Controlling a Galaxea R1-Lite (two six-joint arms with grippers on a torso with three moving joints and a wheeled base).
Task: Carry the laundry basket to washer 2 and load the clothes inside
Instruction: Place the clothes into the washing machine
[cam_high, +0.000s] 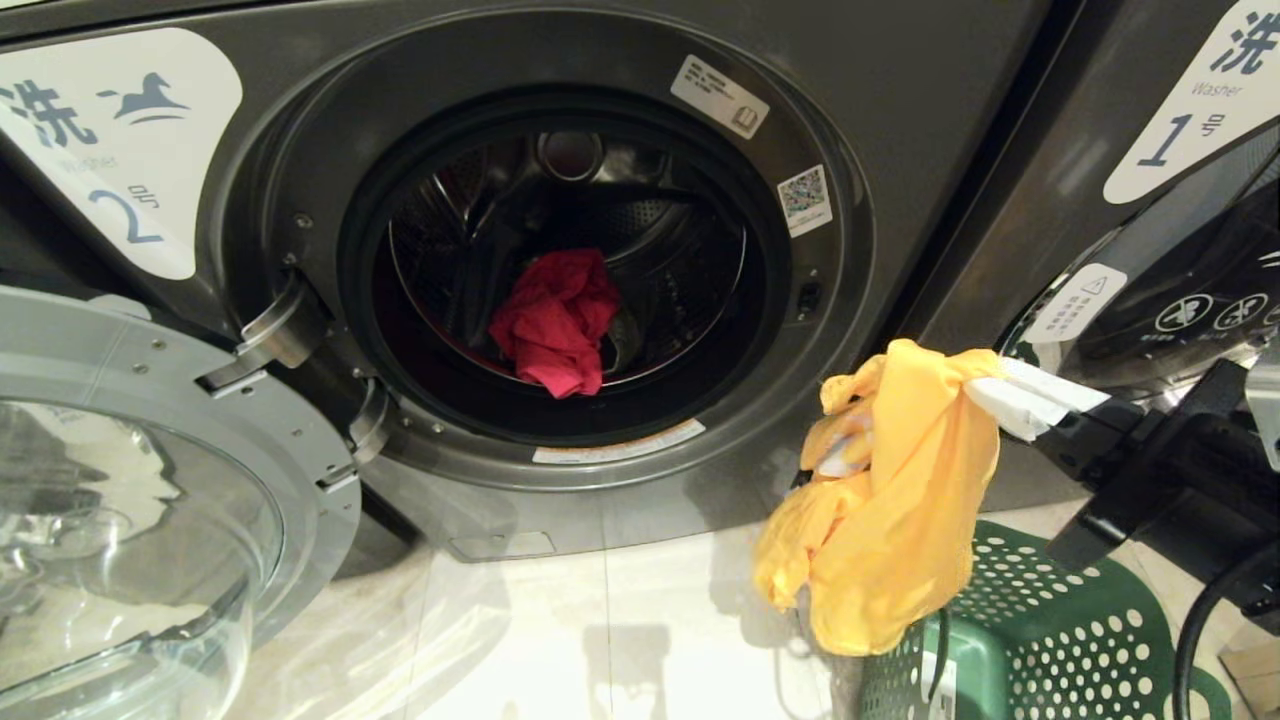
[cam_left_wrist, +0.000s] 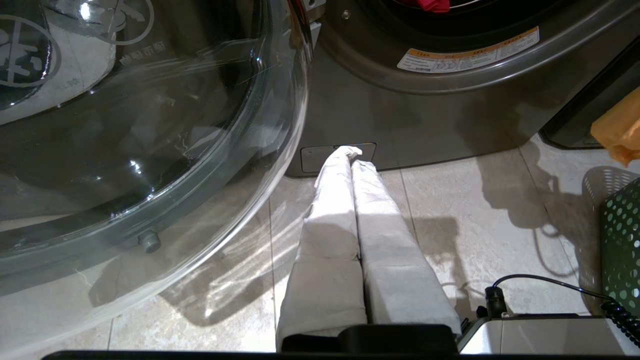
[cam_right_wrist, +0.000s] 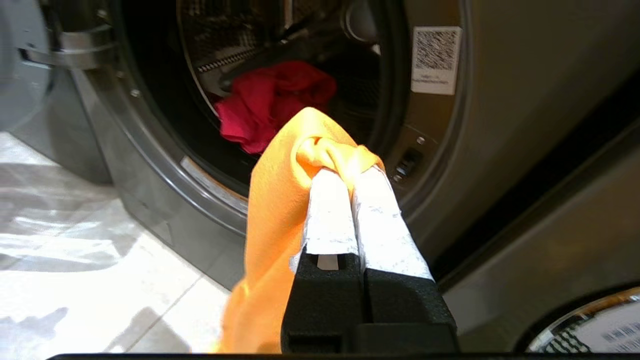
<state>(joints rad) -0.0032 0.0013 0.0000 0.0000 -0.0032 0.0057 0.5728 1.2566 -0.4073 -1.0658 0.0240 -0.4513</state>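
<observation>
Beside washer 2, above the laundry basket, right fingers pinch yellow cloth.

Washer 2 is dark grey, its white label printed with a blue horse and a blue 2. Inside the dark drum lies a red-pink cloth. At 4 o'clock from it hangs a yellow-orange cloth with a whitish patch, pinched in the right gripper, whose fingers are white-wrapped over black. The laundry basket is dark green, dotted all over with round holes. The floor tiles are pale beige.
</observation>
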